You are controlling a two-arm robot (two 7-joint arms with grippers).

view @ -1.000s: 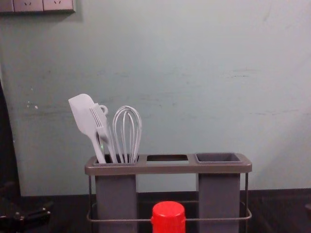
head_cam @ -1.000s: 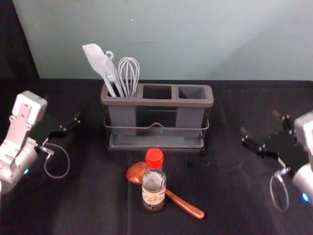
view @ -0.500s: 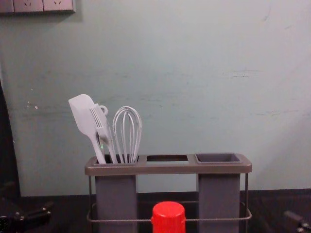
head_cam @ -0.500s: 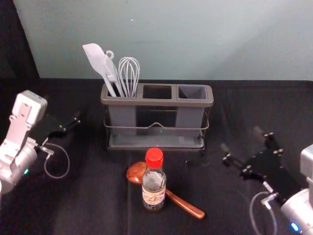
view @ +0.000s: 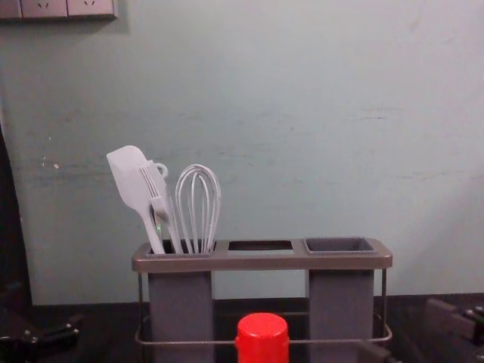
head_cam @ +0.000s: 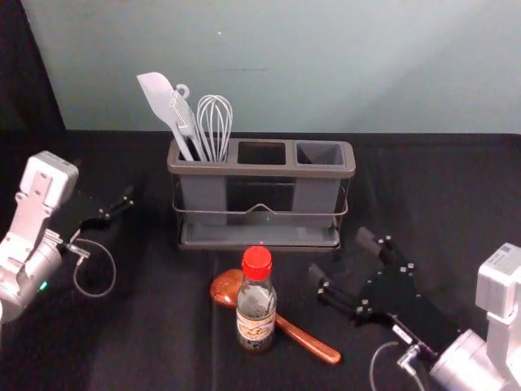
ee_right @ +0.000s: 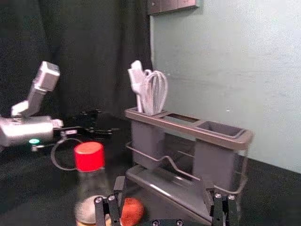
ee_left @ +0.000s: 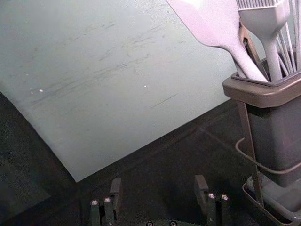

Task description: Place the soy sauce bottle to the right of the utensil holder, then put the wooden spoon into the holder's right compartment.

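In the head view my right gripper is open, to the right of the soy sauce bottle, with nothing between its fingers. The red-capped bottle stands upright in front of the utensil holder. The wooden spoon lies on the table behind the bottle, its bowl to the left and its handle angling front-right. In the right wrist view, my right gripper has its fingers wide apart; the bottle and spoon bowl are partly hidden. My left gripper is parked at the left, open in the left wrist view.
A white spatula, a brush and a whisk stand in the holder's left compartment. Its middle and right compartments hold nothing visible. Black cloth covers the table, with a wall behind.
My right gripper has moved left across the table, closer to the bottle, and has come into the chest view's right edge. The left arm, bottle, spoon and holder have stayed put.
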